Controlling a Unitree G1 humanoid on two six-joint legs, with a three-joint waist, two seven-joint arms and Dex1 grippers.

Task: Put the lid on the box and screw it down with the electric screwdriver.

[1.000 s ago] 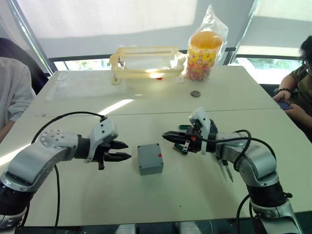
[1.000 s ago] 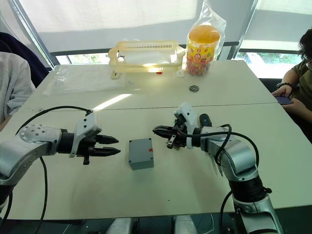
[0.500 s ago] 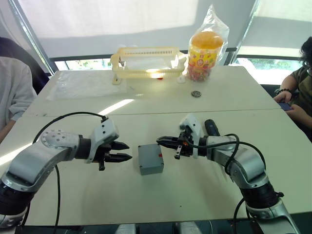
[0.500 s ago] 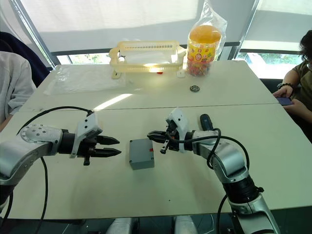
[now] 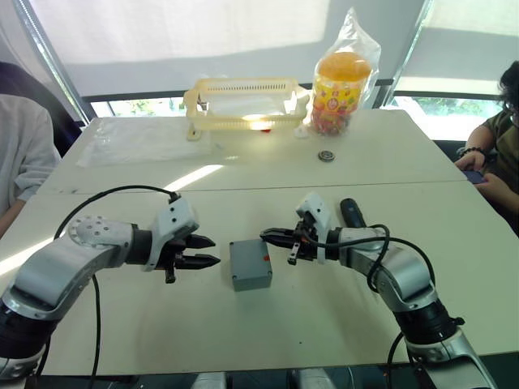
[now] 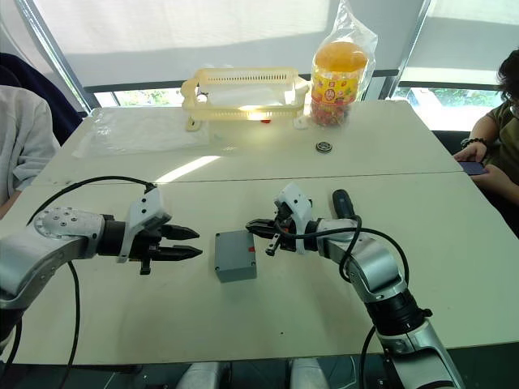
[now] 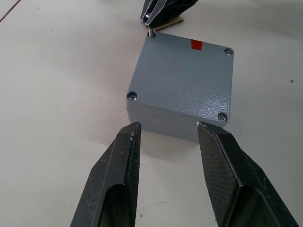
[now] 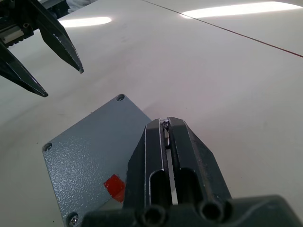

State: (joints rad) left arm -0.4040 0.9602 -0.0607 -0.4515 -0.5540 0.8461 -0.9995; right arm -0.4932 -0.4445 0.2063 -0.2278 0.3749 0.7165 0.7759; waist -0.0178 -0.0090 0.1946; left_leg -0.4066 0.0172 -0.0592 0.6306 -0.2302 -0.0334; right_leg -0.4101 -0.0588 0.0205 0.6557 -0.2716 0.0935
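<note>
Lid (image 7: pixel 182 78) already sits on the box (image 5: pixel 250 265), but the right gripper (image 5: pixel 274 236), its fingers pinched on a tiny screw at the box's far corner, could drop it, while the left gripper (image 5: pixel 204 251) waits beside the box with fingers apart.

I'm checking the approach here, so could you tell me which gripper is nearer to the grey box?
Right. The right gripper has its fingertips over the box's far corner, pinching something small; the left gripper is open, short of the box's near side.

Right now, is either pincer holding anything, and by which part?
Right pincer pinches a tiny metal piece at its fingertips; left pincer holds nothing.
</note>
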